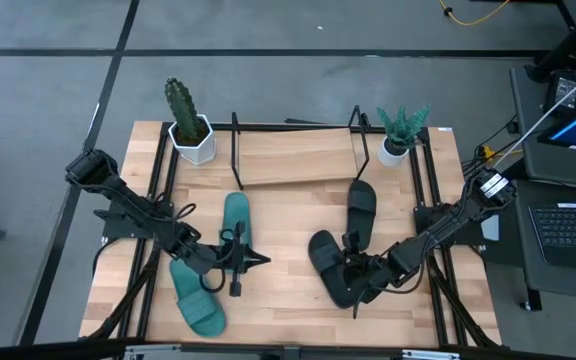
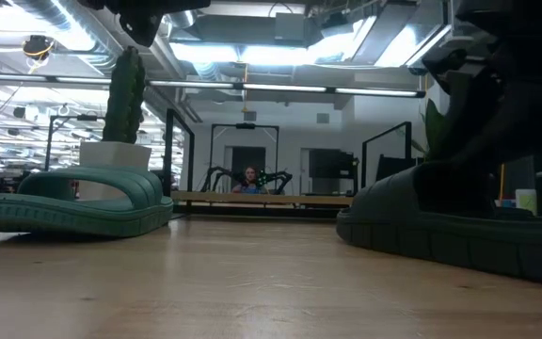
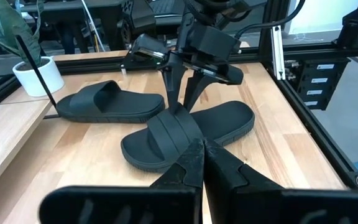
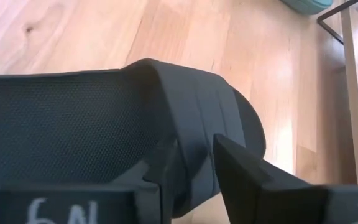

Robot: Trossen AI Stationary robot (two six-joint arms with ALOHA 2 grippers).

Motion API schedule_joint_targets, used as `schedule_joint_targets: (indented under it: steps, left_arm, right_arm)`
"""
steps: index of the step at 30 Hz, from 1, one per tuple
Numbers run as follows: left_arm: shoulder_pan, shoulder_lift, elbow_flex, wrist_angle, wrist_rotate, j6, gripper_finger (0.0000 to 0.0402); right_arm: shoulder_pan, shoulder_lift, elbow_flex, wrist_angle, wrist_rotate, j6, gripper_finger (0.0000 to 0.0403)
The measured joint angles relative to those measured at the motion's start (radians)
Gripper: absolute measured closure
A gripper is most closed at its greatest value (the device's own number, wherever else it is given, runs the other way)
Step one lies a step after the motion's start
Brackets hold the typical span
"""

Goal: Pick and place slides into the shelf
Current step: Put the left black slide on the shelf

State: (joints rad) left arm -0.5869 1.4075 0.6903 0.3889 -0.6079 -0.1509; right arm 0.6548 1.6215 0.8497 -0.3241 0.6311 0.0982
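Note:
Two black slides lie right of centre. My right gripper [image 1: 356, 275] is closing on the strap of the nearer one [image 1: 328, 265], which rests sole-down on the table [image 3: 225, 121]. The other black slide [image 1: 360, 208] lies flat beyond it, toward the shelf. Two teal slides lie left of centre, one [image 1: 236, 222] near the shelf and one [image 1: 196, 298] near the front edge. My left gripper [image 1: 253, 260] hovers shut just right of the teal slides, pointing at the black pair and touching nothing. The shelf [image 1: 298, 160], black rods with a wooden board, stands at the far edge. My right gripper's two fingers are still apart at the near black slide's wide strap [image 4: 197, 134], not yet pinching it. The fingers come from above, slanting down from the table's right side. The slide's sole lies on the table.
A white pot with a cactus [image 1: 190, 135] stands left of the shelf and a white pot with a leafy plant [image 1: 398, 140] right of it. Black frame rails [image 1: 438, 215] run along the table's sides. A laptop [image 1: 573, 225] sits off the right edge.

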Motion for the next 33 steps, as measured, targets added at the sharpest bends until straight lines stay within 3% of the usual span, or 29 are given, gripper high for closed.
schedule_joint_targets:
  steps: [13,20,29,33]
  left_arm:
    - [0.000,0.000,0.000,-0.008,0.000,0.000,0.0401]
    - [0.000,0.000,0.000,-0.012,0.000,0.000,0.0401]
    - [0.000,0.000,0.000,-0.014,-0.010,0.000,0.0401]
    - [0.000,0.000,0.000,-0.014,-0.011,0.002,0.0401]
  right_arm:
    - [-0.032,0.004,0.000,0.001,0.004,0.024,0.0327]
    - [-0.042,0.018,0.000,0.012,0.009,0.020,0.0390]
    - [-0.053,0.021,0.032,0.048,0.012,-0.082,0.0391]
    - [-0.074,0.021,0.095,0.044,0.073,-0.167,0.0391]
